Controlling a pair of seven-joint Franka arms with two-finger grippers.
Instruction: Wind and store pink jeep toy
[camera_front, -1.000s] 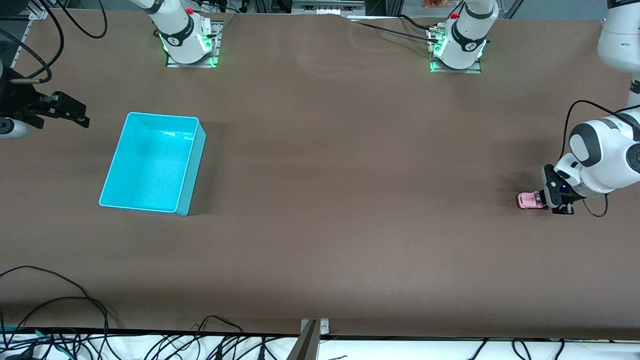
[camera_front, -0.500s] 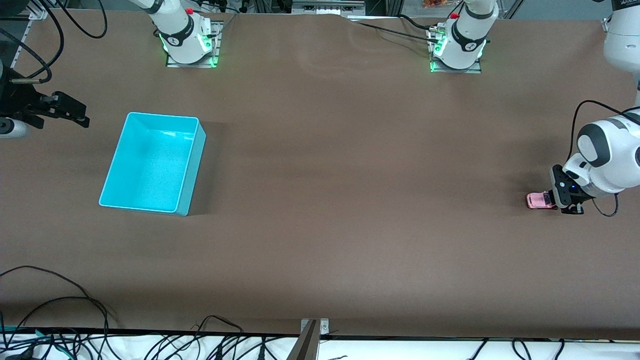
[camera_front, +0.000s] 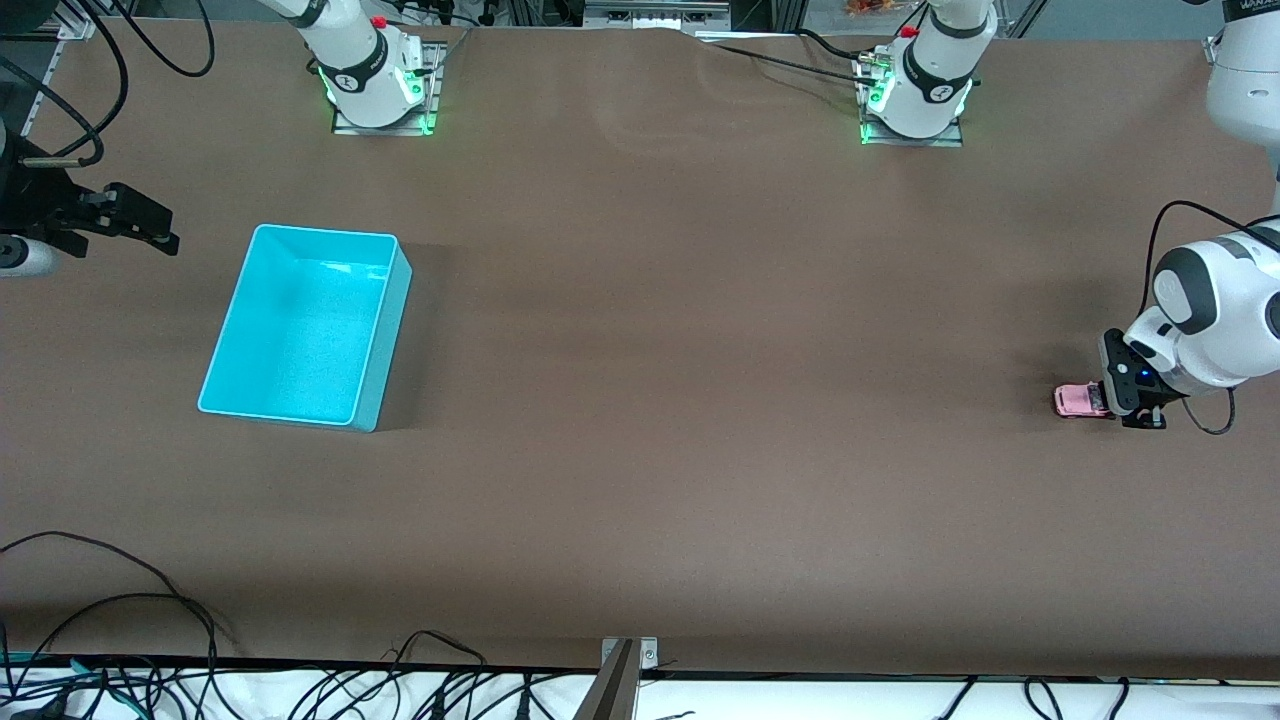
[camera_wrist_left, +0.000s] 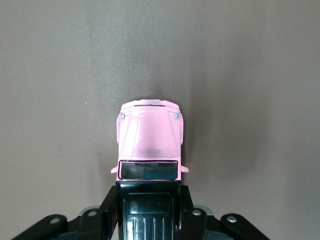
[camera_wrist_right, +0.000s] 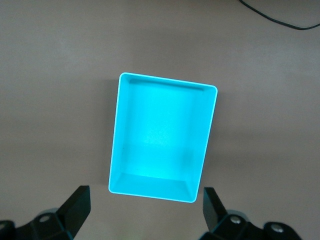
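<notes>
- Front view: we find the pink jeep toy (camera_front: 1078, 401) sitting on the brown table (camera_front: 700, 400) at the left arm's end, well apart from the turquoise bin (camera_front: 305, 325) near the right arm's end.
- Left claw (camera_front: 1105, 400) is down at the table, its fingers (camera_wrist_left: 187, 207) clamped on the jeep's black rear, the pink hood pointing away from it.
- Right claw (camera_wrist_right: 145, 210) waits above the table beside the bin, its fingers (camera_wrist_right: 77, 205) spread wide apart and holding nothing.
</notes>
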